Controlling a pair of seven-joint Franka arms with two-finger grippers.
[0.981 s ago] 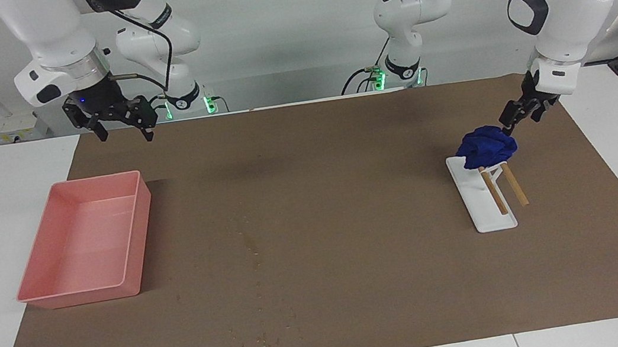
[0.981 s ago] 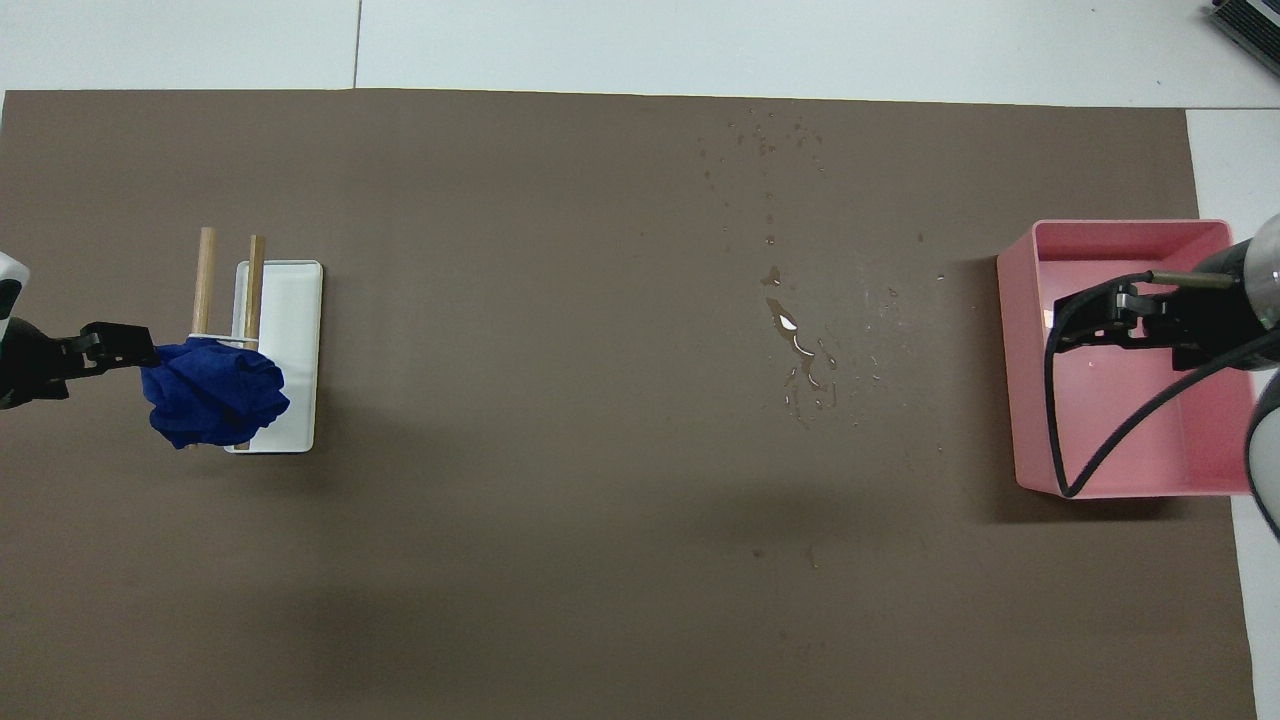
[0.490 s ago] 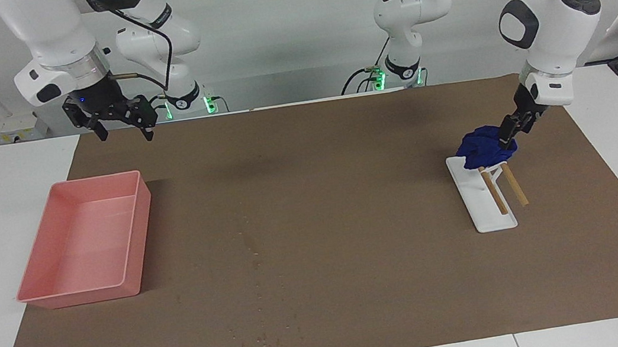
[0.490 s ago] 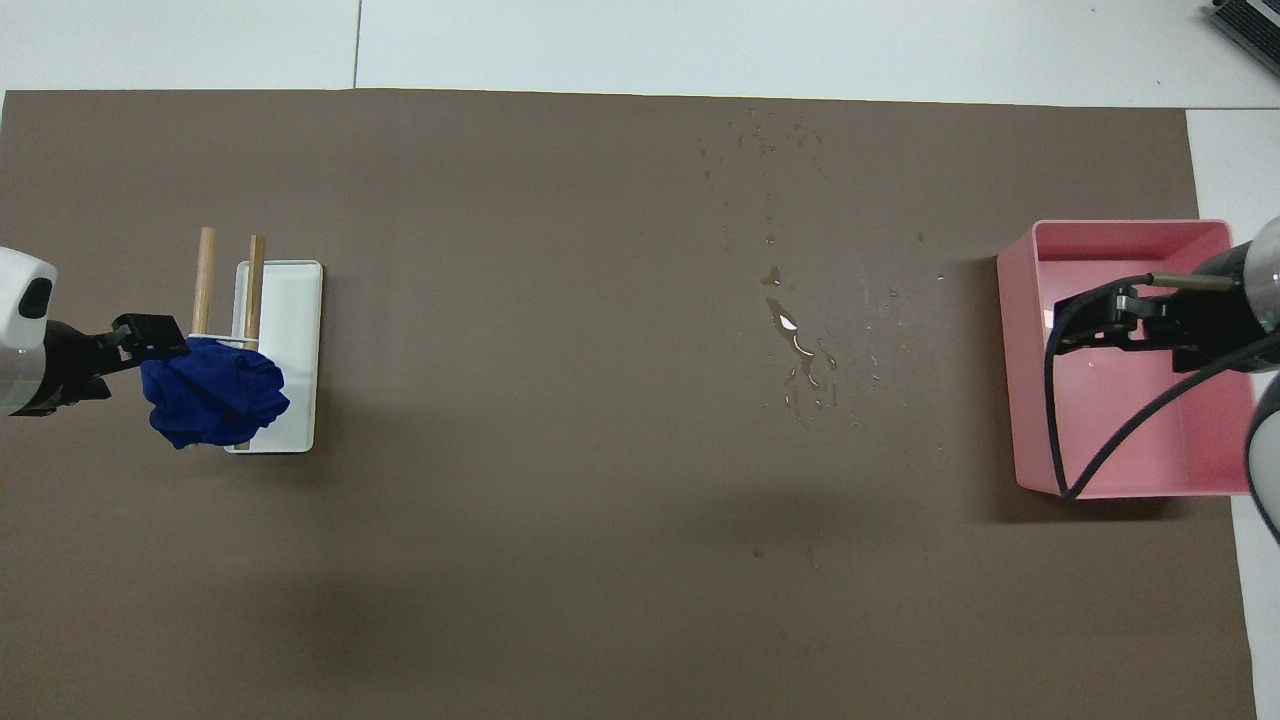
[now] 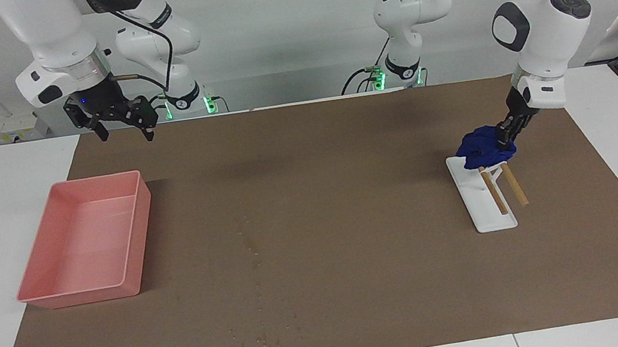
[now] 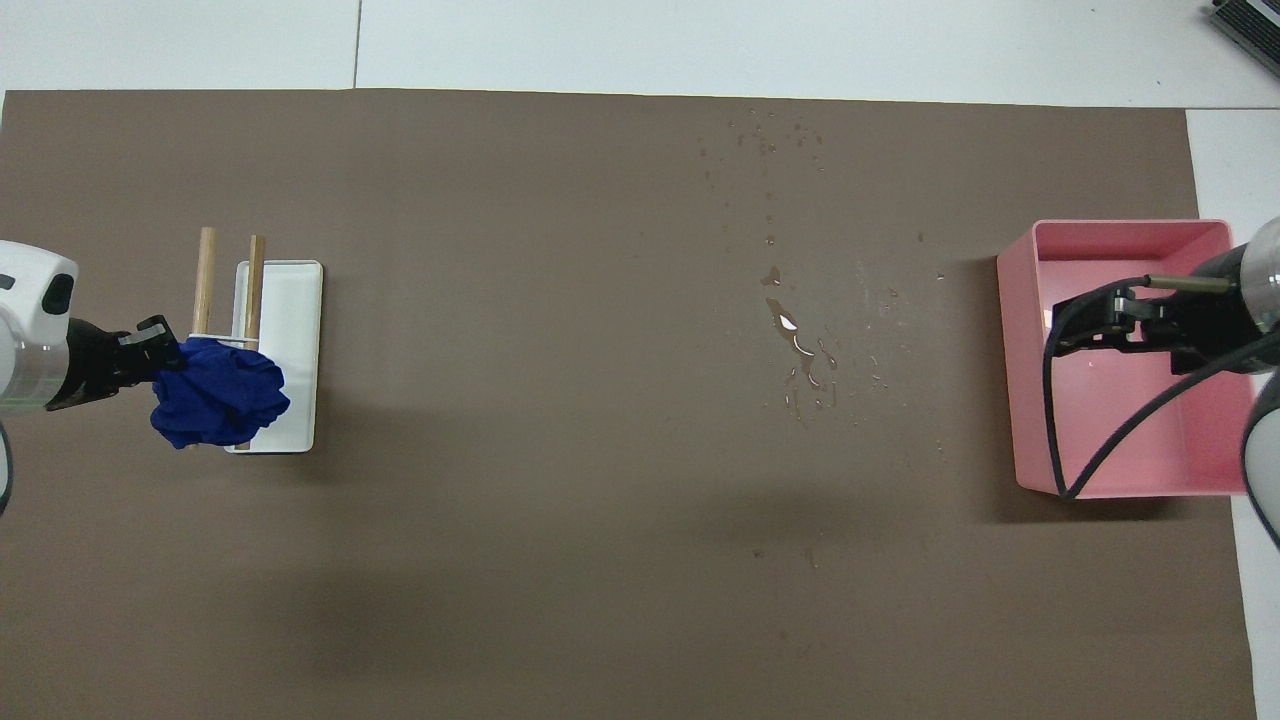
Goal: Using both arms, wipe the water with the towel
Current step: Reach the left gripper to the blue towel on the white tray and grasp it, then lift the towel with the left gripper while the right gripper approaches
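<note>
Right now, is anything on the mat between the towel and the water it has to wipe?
Nothing visible. The towel sits on its rack; bare mat runs to the water.

Premises: a robotics laboratory. My two white arms are bolted at the edge of a white table against a bare pale wall. Under my left pincer a brown mat covers the worktop. Green status lights glow at the arm bases, with black cabling beside them.
</note>
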